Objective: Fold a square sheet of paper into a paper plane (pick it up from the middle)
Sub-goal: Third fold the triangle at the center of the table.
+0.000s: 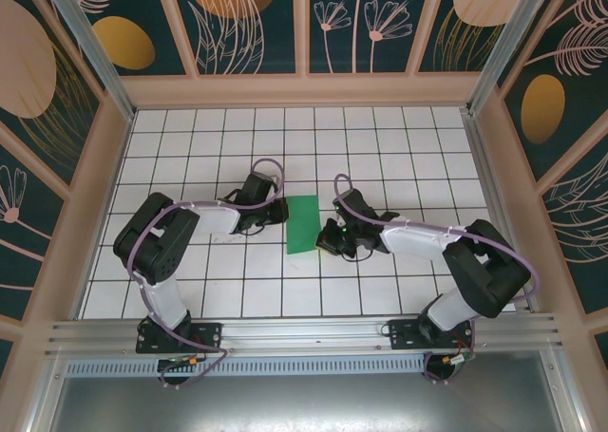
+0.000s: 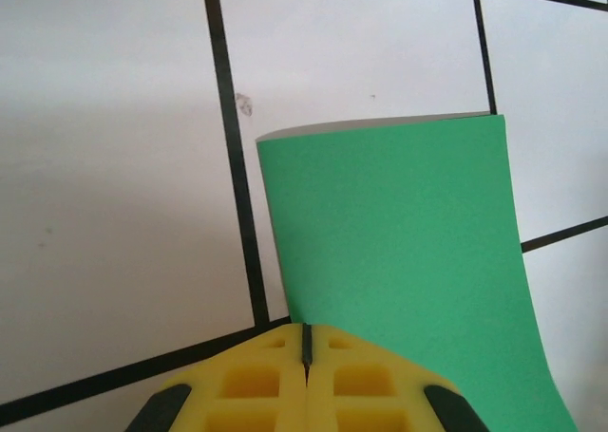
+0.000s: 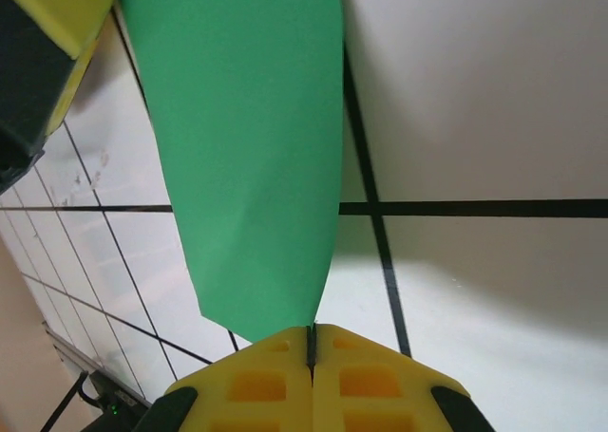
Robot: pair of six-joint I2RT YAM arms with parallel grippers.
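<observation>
The square sheet of paper (image 1: 302,223), bright green, lies folded in half as an upright rectangle on the white grid table; it has no pointed plane shape. My left gripper (image 1: 281,212) sits at its upper left edge. In the left wrist view the yellow jaws (image 2: 306,329) are shut, with the paper's (image 2: 399,242) left edge running into their seam. My right gripper (image 1: 325,239) is at the lower right corner. Its jaws (image 3: 312,329) are shut on the paper's (image 3: 247,147) corner, which is raised off the table with a shadow beneath.
The table (image 1: 190,166) is ringed by low beige walls (image 1: 304,90), with a metal rail (image 1: 304,332) along the near edge. The left gripper's yellow finger (image 3: 47,14) shows in the right wrist view at top left. Grid tiles lie open around the paper.
</observation>
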